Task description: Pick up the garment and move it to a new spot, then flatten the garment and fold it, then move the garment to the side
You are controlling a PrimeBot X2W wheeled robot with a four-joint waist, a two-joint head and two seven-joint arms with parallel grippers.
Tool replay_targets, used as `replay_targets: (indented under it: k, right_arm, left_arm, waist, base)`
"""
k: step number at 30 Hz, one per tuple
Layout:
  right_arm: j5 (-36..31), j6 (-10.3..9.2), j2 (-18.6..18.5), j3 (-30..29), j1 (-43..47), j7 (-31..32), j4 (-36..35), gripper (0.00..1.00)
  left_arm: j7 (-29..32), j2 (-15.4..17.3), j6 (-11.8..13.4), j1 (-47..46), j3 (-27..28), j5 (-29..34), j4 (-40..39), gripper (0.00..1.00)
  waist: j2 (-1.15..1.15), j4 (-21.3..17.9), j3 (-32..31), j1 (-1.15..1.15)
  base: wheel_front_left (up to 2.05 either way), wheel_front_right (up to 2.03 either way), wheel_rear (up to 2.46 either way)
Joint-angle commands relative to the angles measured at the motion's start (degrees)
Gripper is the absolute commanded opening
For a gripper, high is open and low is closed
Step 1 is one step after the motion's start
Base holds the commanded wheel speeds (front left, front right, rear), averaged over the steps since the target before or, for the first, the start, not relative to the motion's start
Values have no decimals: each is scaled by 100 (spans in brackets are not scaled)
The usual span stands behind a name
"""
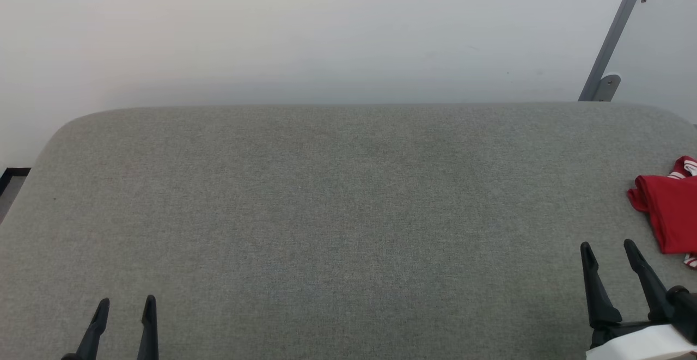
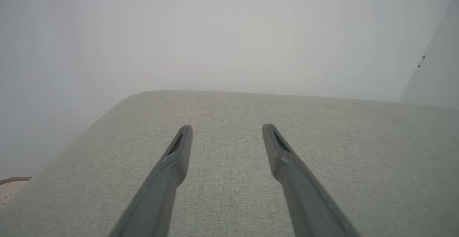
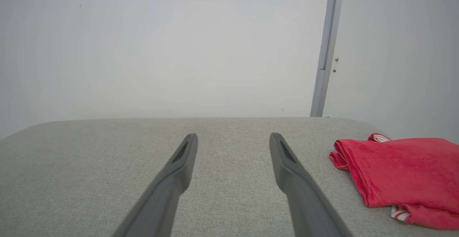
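My left gripper [image 1: 127,300] was at the lower left of the head view, fingers spread with bare cloth between them. The left wrist view showed the same: both dark fingers [image 2: 172,165] apart over the grey fabric surface [image 1: 326,196], holding nothing.

My right gripper [image 1: 607,244] was at the lower right, jaws also spread and holding nothing. The fingertips pointed toward the white wall [image 1: 326,33].

The garment [image 1: 667,213] lay in a folded red bundle at the far right edge of the surface, cut off by the frame in the head view. Its plain red side faced up. White-and-red striped trim poked out at its far end and at its near corner.

It sat to the right of my right jaws and slightly beyond the tips, near but not touching. In the right wrist view the garment [image 3: 401,169] lay right of my right-hand finger [image 3: 297,179], with a strip of grey cloth between them. It was well apart from my left jaws, across the whole surface.

A grey metal post [image 1: 612,38] leaned against the wall behind the garment.
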Motion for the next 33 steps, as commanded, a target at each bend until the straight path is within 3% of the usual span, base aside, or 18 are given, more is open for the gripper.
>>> replay_targets:
  k: [1, 13, 14, 18, 33]
  right_arm:
    - [-24, -2, 34, 13, 24, -27, 23, 100]
    - [-1, -2, 92, 41, 66, -27, 27, 100]
    - [7, 0, 74, 35, 6, 2, 50, 0]
    - [67, 0, 164, 47, 88, 26, 243, 0]
    - [1528, 0, 335, -59, -160, 452, 300, 0]
  left_arm:
    - [-10, 6, -8, -49, -15, 32, 25, 100]
    - [-10, -43, -8, -94, 54, 110, 66, 100]
    - [1, -50, 0, -21, 28, 9, 94, 0]
    - [17, -165, 0, 23, -8, -67, 302, 0]
    - [429, -287, -2, -400, 4, -1597, 481, 0]
  waist:
    - [0, -4, 0, 0]
    - [0, 13, -26, 0]
    - [0, 11, -26, 0]
    - [0, 10, -25, 0]
    - [0, -2, 12, 0]
  base:
    - [0, 0, 0]
    - [0, 0, 0]
    - [0, 0, 0]
    - [0, 0, 0]
    - [0, 0, 0]
